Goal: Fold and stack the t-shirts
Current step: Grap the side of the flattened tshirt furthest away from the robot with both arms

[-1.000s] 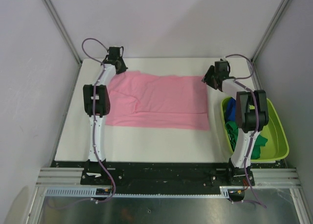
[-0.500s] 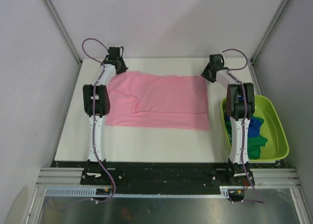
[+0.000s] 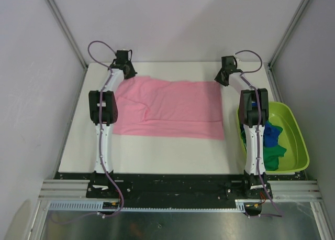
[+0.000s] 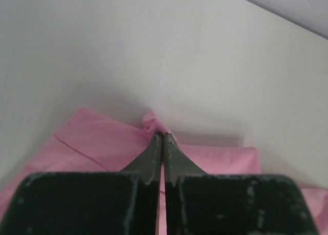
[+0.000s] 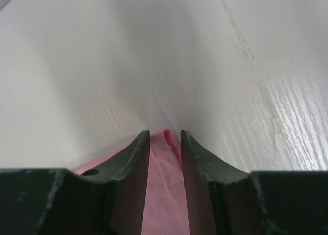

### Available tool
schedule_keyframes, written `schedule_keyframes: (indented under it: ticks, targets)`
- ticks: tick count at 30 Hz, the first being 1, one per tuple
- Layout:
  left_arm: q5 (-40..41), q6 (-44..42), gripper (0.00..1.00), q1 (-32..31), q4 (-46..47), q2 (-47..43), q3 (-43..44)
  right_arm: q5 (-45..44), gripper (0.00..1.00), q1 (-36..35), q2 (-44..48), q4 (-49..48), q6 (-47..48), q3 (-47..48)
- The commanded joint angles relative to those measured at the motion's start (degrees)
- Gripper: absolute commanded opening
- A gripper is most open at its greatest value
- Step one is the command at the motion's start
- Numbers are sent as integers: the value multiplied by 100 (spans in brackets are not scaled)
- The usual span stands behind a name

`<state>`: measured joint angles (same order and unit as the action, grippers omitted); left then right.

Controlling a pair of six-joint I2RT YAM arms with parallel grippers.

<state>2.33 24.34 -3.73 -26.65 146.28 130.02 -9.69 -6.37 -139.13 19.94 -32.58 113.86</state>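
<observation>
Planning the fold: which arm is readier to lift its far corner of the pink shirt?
Left. The left gripper is shut on a corner of the shirt; the right gripper only straddles its corner, jaws apart.

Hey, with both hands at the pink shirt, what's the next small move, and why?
Probably close the right hand fully. Its jaws stand apart around the far right corner of the pink shirt, while the left hand is shut on the far left one. Both corners likely need gripping before the far edge can be lifted.
</observation>
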Motion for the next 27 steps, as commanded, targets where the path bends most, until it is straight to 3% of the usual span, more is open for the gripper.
schedule_keyframes:
  ticks: [1, 6, 15, 27]
  targets:
    - [-48, -170, 0, 29, 215, -530, -65, -121, 35, -79, -315, 264, 53, 528]
    - [-29, -188, 0, 22, 215, -520, -85, -162, 30, -100, -413, 324, 82, 684]
    - [221, -261, 0, 24, 224, -562, -82, -362, 2, -69, -312, 455, 316, 713]
    - [597, -460, 0, 81, 287, -689, 140, -288, 0, 156, 254, 176, 546, 494]
